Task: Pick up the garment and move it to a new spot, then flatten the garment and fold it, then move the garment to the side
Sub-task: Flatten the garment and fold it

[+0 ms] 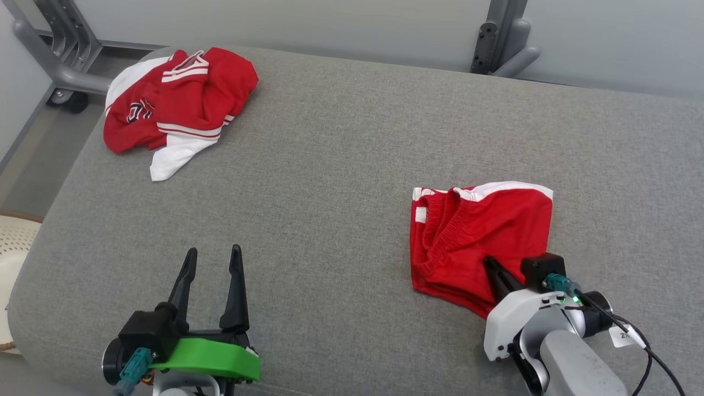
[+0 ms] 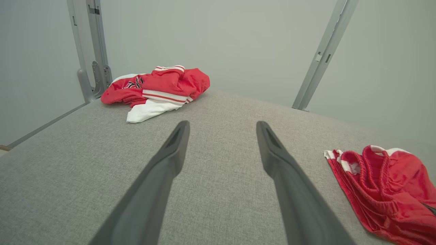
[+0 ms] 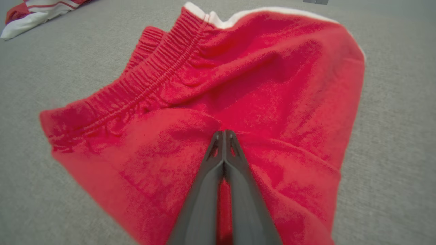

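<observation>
Smoothing step apparently in hand: right gripper (image 3: 224,134) closed, its tips on the shorts (image 1: 484,231), any hold on the cloth unclear — left gripper (image 1: 213,252) spread wide, empty — next, slide the shut fingers over the shorts.

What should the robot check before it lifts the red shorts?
1. right gripper pinched shut on the red shorts: shut with its tips on them, but whether it has hold of any cloth, cannot tell.
2. How many cloth layers the pinch holds: cannot tell.
3. left gripper open and off the cloth: ok.
4. red-and-white jersey well apart from the shorts: ok.
5. Bare grey cushion between the two garments for a new spot: ok.
6. Shorts lying flat: not ok, they are bunched and doubled over at the waistband.
</observation>
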{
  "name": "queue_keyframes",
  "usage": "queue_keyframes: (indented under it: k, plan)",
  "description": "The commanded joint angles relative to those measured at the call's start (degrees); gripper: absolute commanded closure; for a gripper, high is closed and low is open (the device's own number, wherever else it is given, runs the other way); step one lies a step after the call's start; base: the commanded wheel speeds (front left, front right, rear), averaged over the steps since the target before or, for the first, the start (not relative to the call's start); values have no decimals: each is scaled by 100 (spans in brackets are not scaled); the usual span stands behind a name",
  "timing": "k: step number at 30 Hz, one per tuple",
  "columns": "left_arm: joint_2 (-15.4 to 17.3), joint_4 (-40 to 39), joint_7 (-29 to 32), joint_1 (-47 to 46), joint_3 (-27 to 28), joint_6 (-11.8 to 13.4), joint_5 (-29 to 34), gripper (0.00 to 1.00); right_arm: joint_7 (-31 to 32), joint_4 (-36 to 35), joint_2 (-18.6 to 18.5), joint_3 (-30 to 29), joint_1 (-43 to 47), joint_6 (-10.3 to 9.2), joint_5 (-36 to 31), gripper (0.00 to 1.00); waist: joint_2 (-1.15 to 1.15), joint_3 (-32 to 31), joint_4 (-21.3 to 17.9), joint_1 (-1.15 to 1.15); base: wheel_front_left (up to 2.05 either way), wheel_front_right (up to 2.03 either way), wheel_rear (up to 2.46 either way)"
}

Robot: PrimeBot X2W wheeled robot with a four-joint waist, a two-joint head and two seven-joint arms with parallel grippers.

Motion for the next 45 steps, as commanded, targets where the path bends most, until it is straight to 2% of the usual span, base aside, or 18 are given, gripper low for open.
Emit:
queue_keyframes:
  k: [1, 12, 20, 24, 30, 37, 45]
  plan:
    - [6, -8, 1, -73, 6, 6, 3, 0, -54, 68, -12, 91, 29, 0, 87, 100, 9, 9, 4, 0, 0, 0, 0]
    - [6, -29, 1, -32, 37, 41, 14, 0, -269, 335, -11, 826, 280, 0, 538, 100, 9, -15, -103, 0, 0, 0, 0]
    - [6, -51, 1, -11, 17, 29, 15, 0, -439, -422, -13, 368, -79, -1, 471, 100, 9, -2, -139, 0, 0, 0, 0]
    - [6, -35, 1, -97, -65, 11, -27, 0, -343, -497, -15, 144, -381, -1, 304, 100, 9, 70, -6, 0, 0, 0, 0]
    - [7, -10, 1, -219, -192, 36, -66, 0, -198, 129, -13, -235, -1012, -1, -243, 100, 9, 248, 383, 0, 0, 0, 0]
    - [6, 15, 1, -293, -263, 58, -101, 0, -136, 1055, -16, -436, -1497, -1, -490, 100, 9, 417, 734, 0, 0, 0, 0]
    - [6, 24, 1, -245, -229, 78, -60, 0, -354, 1698, -14, -149, -1785, 0, -199, 100, 9, 429, 821, 0, 0, 0, 0]
